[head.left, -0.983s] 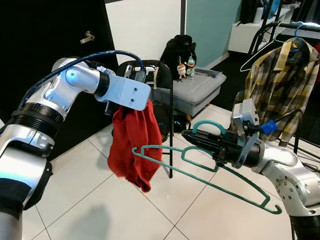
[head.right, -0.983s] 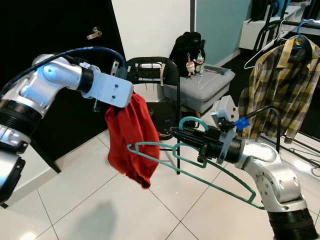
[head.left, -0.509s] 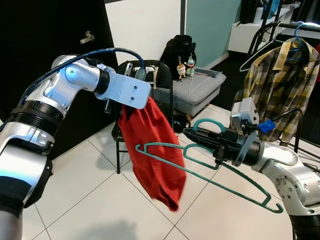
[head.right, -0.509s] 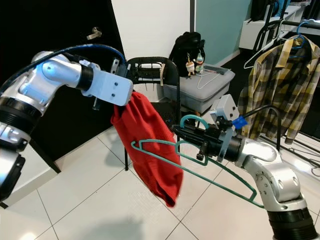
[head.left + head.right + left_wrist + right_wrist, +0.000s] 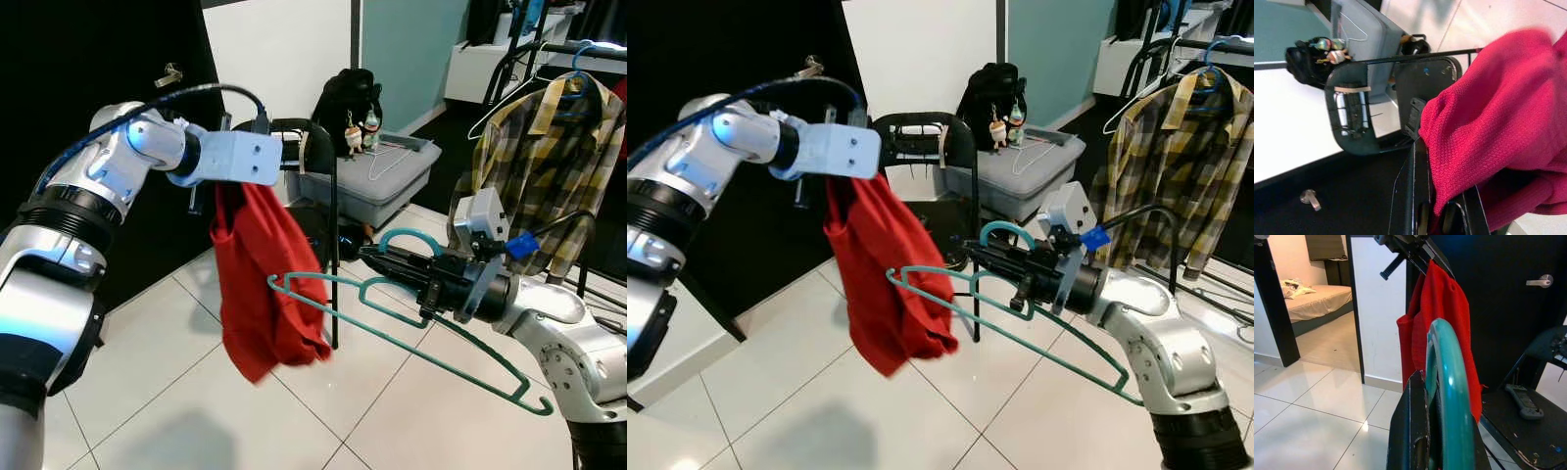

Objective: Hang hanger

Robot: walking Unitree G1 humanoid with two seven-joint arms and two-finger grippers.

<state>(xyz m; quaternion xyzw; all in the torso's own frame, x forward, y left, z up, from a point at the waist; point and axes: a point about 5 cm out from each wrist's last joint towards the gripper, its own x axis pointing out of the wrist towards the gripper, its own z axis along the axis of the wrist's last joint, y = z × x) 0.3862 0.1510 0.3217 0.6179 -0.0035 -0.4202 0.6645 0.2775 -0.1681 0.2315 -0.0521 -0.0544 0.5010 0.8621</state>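
Note:
A red garment (image 5: 257,284) hangs from my left gripper (image 5: 257,186), which is shut on its top edge at chest height; the left wrist view has the red cloth (image 5: 1498,122) pinched between the black fingers (image 5: 1415,196). My right gripper (image 5: 402,266) is shut on a teal plastic hanger (image 5: 392,323) near its hook, holding it level with one end pointing at the garment. That end lies just in front of the cloth's lower part. The hanger hook (image 5: 1447,396) sits between the right fingers, with the red garment (image 5: 1442,328) beyond.
A black chair (image 5: 318,186) stands behind the garment. A grey storage box (image 5: 387,181) with a black bag (image 5: 348,103) lies further back. A plaid shirt (image 5: 544,176) hangs on a rack (image 5: 578,49) at the right. A dark door (image 5: 108,59) is behind my left arm.
The garment swung out to the right under the hanger, then swung back left and now hangs straighter. My left gripper turned and moved slightly. The hanger stayed nearly still.

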